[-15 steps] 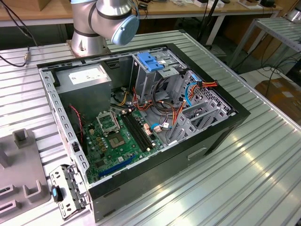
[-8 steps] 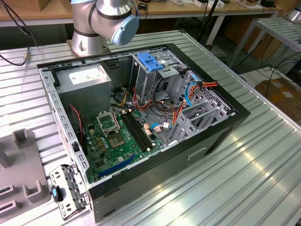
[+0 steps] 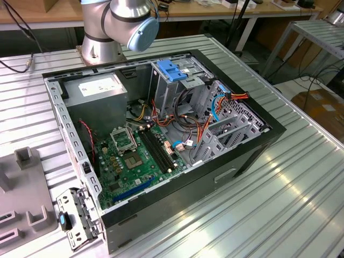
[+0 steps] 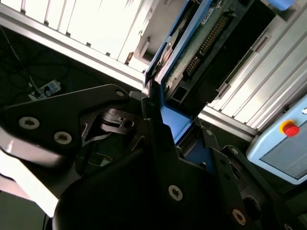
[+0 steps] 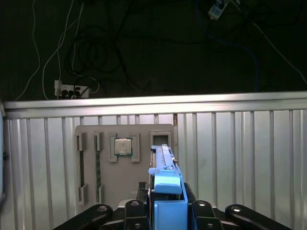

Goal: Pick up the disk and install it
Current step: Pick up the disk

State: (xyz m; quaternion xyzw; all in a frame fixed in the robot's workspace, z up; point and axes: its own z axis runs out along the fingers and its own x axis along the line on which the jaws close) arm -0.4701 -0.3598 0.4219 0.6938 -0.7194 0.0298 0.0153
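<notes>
Fingers (image 5: 135,209) of the gripper (image 5: 168,213) clench the disk (image 5: 168,184) edge-on between them, one on each side; its label is hidden, its gripped end cut off.

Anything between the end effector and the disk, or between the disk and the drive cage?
Nothing between them: in the first wrist view the end effector is shut on the disk. In the exterior view, orange and red cables hang beside the drive cage; whether they block its bay, I cannot tell.
</notes>
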